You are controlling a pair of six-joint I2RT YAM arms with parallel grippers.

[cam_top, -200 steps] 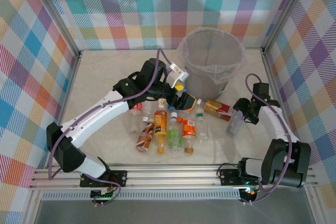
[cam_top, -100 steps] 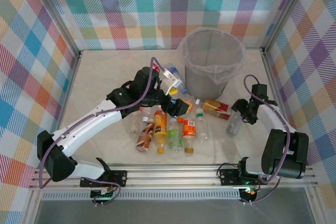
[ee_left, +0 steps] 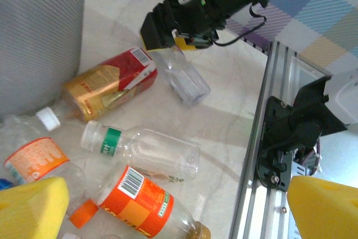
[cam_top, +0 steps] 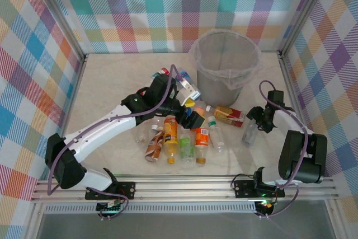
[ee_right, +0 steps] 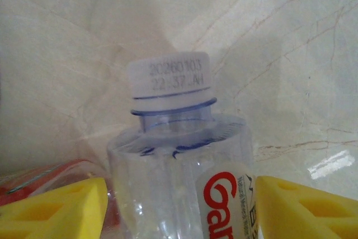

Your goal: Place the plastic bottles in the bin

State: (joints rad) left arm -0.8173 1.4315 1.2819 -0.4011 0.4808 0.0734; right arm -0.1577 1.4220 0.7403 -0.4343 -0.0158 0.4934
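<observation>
Several plastic bottles lie in a pile in front of the bin, a grey basket with a clear liner. My left gripper hovers open over the pile; below it lie an orange-labelled bottle and a clear one with a green band. A red-and-gold bottle lies by the bin's wall. My right gripper is low at the right, its yellow fingers part open on both sides of a clear white-capped bottle lying on the table.
Two more bottles lie behind the left arm, left of the bin. The metal frame rail runs along the near right edge. Plaid walls close in the table on three sides. Bare table shows at the far left.
My right gripper's fingers have narrowed around the clear bottle. My left gripper has come a little nearer and lower over the pile, still open.
</observation>
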